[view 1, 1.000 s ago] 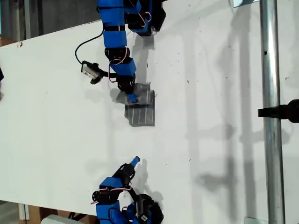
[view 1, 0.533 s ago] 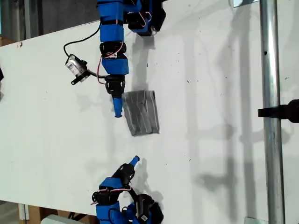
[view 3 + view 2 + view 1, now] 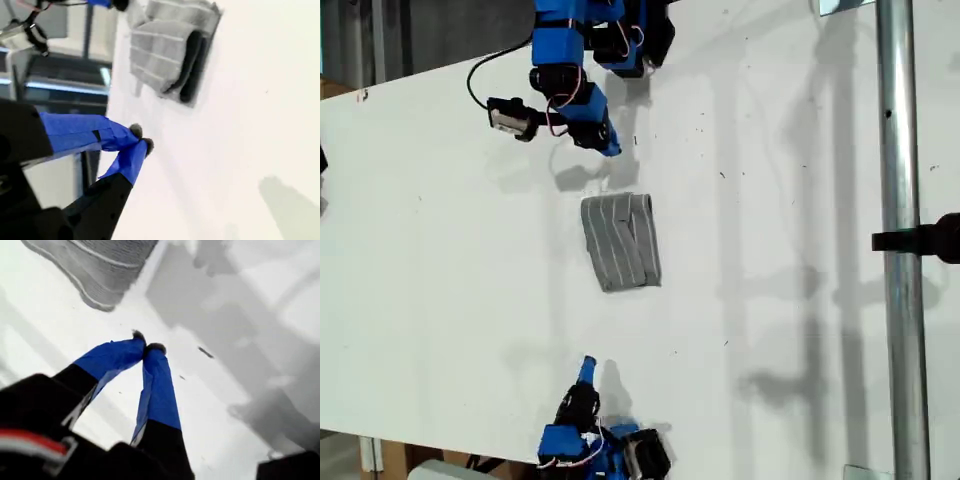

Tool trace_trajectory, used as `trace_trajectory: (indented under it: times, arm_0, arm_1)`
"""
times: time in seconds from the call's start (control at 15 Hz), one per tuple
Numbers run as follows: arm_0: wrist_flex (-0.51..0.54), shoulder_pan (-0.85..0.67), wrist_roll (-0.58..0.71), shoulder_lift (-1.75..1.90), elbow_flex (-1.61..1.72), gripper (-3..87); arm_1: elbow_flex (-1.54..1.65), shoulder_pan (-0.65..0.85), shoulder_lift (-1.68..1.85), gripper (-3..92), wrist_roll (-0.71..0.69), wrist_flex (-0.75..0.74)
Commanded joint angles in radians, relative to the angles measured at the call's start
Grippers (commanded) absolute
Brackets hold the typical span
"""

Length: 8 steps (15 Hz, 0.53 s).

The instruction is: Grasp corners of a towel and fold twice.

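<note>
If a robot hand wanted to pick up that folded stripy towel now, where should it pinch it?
Probably at a corner of the towel. It lies flat on the table, folded into a thick bundle, so only the edges and corners offer a lip. I would come down from above onto a corner. Neither my first end effector nor my second end effector holds anything.

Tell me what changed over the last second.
My first pincer lifted off the towel and drew back toward the exterior view's top. My second pincer retreated slightly toward that view's bottom. The towel stays folded.
</note>
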Motion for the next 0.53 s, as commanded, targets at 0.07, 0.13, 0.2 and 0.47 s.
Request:
trace_trajectory:
  times: [0.07, 0.13, 0.2, 0.47]
  arm_0:
    - [0.002, -0.005, -0.172, 0.486, 0.204, -2.6]
    - [-0.025, 0.009, -0.207, 0.486, 0.262, -2.6]
    - [-0.078, 0.044, -0.253, 0.486, 0.328, -2.3]
    - [-0.071, 0.046, -0.431, 0.480, 0.492, 3.3]
  arm_1:
    - [0.319, -0.003, 0.646, -0.2, 0.087, 0.106]
    - [0.393, 0.002, 0.813, -0.2, 0.086, 0.130]
    - [0.449, 0.003, 0.879, -0.2, 0.103, 0.129]
    - [0.508, 0.009, 0.937, -0.2, 0.152, 0.183]
